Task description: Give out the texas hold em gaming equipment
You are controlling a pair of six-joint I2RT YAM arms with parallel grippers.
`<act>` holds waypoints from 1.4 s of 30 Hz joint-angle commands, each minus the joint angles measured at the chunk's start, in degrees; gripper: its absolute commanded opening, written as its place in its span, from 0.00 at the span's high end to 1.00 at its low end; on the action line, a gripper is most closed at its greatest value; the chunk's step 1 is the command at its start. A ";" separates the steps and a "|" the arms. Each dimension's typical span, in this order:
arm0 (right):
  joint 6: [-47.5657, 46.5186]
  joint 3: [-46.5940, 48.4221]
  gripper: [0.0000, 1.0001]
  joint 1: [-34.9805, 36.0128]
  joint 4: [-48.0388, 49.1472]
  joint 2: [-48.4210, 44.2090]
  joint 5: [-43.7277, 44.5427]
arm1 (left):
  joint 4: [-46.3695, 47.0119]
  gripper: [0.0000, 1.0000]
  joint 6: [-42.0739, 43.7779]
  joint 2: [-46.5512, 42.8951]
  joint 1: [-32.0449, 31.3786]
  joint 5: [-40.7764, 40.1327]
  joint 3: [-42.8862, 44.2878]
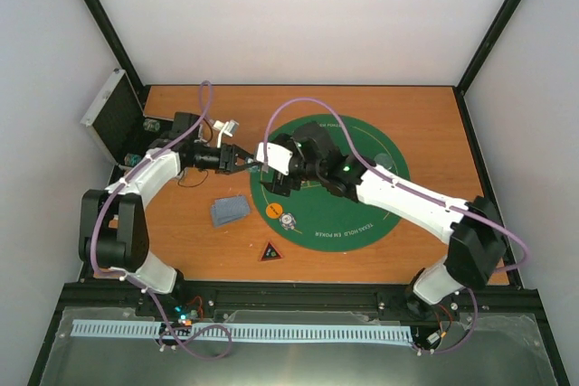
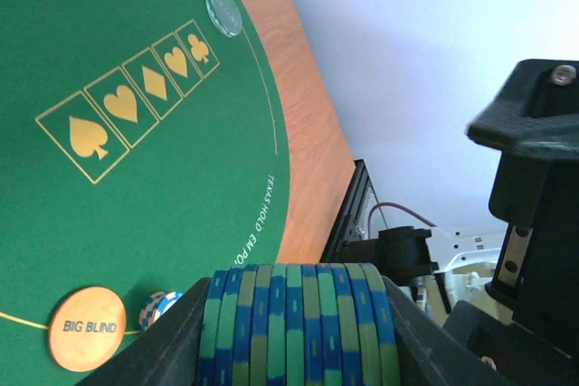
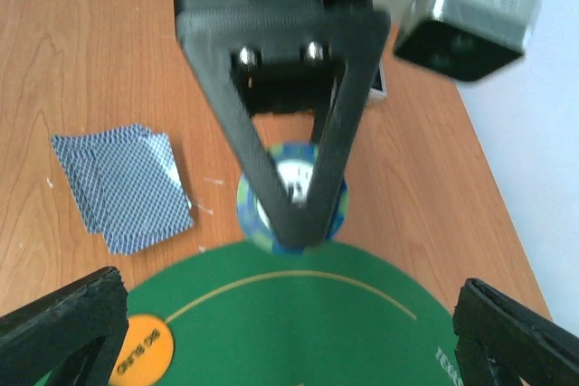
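The left gripper (image 2: 294, 350) pinches a stack of green and blue chips (image 2: 294, 314), held on edge between its fingers at the left rim of the green mat (image 2: 181, 187). The right gripper (image 3: 289, 332) faces it, fingers spread wide and empty, with the stack just ahead of them. An orange chip (image 2: 87, 327) and a speckled chip (image 2: 159, 306) lie on the mat nearby, and a clear disc (image 2: 223, 11) sits at its rim. The cards (image 1: 229, 209) lie on the desk (image 1: 407, 250) left of the mat. The triangle (image 1: 270, 251) lies nearer the desk's near edge.
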 commanded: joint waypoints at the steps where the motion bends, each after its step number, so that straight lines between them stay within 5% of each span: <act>1: -1.45 4.48 0.05 0.36 2.44 4.81 -6.62 | 6.18 0.99 -6.57 1.02 -0.46 5.38 -0.15; 5: -1.03 7.38 0.07 0.28 1.71 9.33 -12.18 | 8.51 0.99 -8.23 -0.33 -0.49 6.05 -1.74; 15: 0.86 17.27 0.35 -0.61 -4.38 18.09 -10.39 | 9.05 0.99 -8.50 -1.25 -0.40 7.18 -2.56; 24: -2.99 15.21 0.34 -0.69 -5.40 17.37 -7.58 | 9.01 0.99 -8.58 -1.01 -0.46 7.37 -2.21; 32: -3.40 15.09 0.62 -0.69 -3.25 17.75 -5.48 | 8.95 0.99 -8.71 -0.82 -0.47 7.80 -2.19; 37: -3.79 15.18 0.69 -0.69 -3.13 18.00 -4.04 | 8.89 1.00 -8.79 -0.75 -0.47 8.24 -2.16; 39: -3.99 15.05 0.68 -0.69 -3.20 17.96 -3.56 | 8.88 0.99 -8.71 -0.77 -0.46 8.35 -2.15; 42: -4.06 14.98 0.47 -0.69 -3.34 18.04 -2.51 | 8.86 0.99 -8.67 -0.69 -0.43 8.35 -2.14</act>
